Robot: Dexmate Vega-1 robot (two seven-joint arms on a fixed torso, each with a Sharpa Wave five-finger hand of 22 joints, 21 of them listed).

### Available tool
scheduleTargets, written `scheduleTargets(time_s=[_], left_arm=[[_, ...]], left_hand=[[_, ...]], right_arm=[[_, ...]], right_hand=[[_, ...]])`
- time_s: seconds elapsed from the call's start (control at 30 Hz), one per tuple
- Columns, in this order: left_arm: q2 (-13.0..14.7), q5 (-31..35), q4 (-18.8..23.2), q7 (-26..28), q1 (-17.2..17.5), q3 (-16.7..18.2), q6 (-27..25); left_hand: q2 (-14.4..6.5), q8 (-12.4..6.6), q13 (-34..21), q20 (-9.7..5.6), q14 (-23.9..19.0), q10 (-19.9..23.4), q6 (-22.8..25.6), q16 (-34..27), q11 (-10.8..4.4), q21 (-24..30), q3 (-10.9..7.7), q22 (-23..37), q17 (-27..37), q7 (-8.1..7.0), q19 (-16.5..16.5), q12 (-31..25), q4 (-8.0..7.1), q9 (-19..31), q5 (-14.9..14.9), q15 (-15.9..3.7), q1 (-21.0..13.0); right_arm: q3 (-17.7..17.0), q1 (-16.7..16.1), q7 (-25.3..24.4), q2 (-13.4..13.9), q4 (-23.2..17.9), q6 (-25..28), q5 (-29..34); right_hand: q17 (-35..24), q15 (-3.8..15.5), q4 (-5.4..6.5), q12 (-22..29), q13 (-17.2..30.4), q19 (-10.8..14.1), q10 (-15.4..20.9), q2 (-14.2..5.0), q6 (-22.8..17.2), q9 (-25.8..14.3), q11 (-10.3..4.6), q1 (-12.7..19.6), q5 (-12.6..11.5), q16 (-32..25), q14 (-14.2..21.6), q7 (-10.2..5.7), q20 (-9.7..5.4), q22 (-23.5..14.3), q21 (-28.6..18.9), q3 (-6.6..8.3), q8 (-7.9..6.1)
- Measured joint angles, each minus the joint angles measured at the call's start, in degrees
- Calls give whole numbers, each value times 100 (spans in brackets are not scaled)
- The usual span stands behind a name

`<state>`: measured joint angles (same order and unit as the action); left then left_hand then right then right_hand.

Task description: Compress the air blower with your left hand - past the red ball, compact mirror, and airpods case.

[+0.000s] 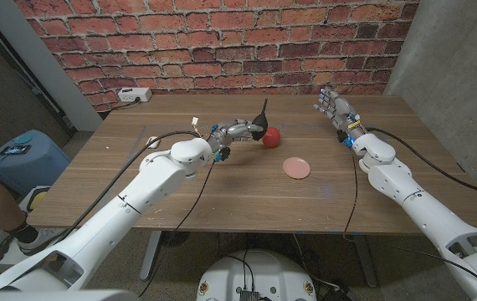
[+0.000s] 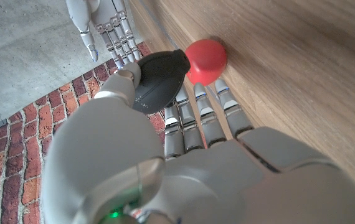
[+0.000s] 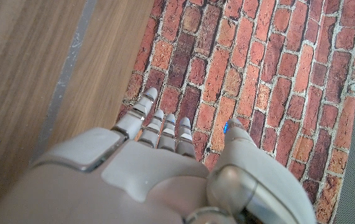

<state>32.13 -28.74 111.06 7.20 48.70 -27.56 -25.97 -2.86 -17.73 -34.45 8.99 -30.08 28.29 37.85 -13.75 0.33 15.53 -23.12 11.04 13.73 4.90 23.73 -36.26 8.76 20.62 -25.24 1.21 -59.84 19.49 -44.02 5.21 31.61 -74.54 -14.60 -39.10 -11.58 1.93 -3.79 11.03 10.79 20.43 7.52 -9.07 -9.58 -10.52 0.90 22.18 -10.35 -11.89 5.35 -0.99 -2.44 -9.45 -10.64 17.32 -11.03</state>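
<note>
The left hand (image 1: pixel 237 131) is gripping the air blower (image 1: pixel 258 127) with closed fingers (image 2: pixel 193 118), just beside the red ball (image 1: pixel 271 135). The blower's long axis is standing nearly upright, its thin nozzle pointing up towards the brick wall (image 1: pixel 222 42). The right hand (image 1: pixel 333 104) is holding nothing, its fingers spread, well apart from the ball, above the counter (image 1: pixel 222 192).

Even, bright indoor light w/ soft shadows, no glare; wrist views blur close up, head view sharp.

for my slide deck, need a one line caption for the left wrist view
Left hand grips the black air blower beside the red ball.
</note>
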Motion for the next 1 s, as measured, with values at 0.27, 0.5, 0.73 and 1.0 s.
scheduleTargets(time_s=[0.27, 0.5, 0.73, 1.0], left_arm=[[50, -516, -211, -121, -102, -41, 161], [79, -881, -377, -239, -175, -70, 267], [107, -1202, -541, -364, -222, -94, 384], [110, -1615, -776, -611, -254, -97, 509]], left_hand=[[-22, 38, -5, -19, 75, -79, -84, 22, 17, -29, 24, 0, 26, 20, -24, 25, -24, -1, 0, 12, 22], [-44, 50, -5, -9, 84, -120, -124, 22, 18, -32, 23, 0, 26, 1, -52, 46, -23, 29, 0, 21, 44], [-63, 53, -10, -9, 84, -119, -124, 22, 18, -32, 33, 0, 53, 2, -52, 46, -33, 30, 0, 22, 63], [-91, 89, -25, -7, 84, -161, -145, 22, 61, -32, 47, 0, 53, 20, -54, 81, -47, 29, -22, 22, 91]], right_arm=[[-7, -36, -68, 68, -83, 40, 50], [13, -41, -144, 128, -157, 88, 159], [52, -39, -194, 157, -212, 130, 241], [94, 2, -236, 153, -233, 171, 294]], right_hand=[[0, 0, 0, 0, 0, 0, 0, 0, 9, 0, 0, 0, 0, 0, 0, 9, 0, 0, 0, 0, 0], [0, 0, 0, 0, 0, 0, 0, 0, 9, 0, 0, 0, 0, 0, 0, 9, 0, 0, 0, 0, 0], [0, 0, 1, 0, 0, 0, 0, 0, 9, 0, 0, 0, 0, 0, 0, 9, 0, 0, 0, 0, 0], [0, 0, 1, 0, 0, 0, 0, 0, 8, 0, 0, 0, 0, 0, 0, 8, 0, 0, 0, 0, 0]])
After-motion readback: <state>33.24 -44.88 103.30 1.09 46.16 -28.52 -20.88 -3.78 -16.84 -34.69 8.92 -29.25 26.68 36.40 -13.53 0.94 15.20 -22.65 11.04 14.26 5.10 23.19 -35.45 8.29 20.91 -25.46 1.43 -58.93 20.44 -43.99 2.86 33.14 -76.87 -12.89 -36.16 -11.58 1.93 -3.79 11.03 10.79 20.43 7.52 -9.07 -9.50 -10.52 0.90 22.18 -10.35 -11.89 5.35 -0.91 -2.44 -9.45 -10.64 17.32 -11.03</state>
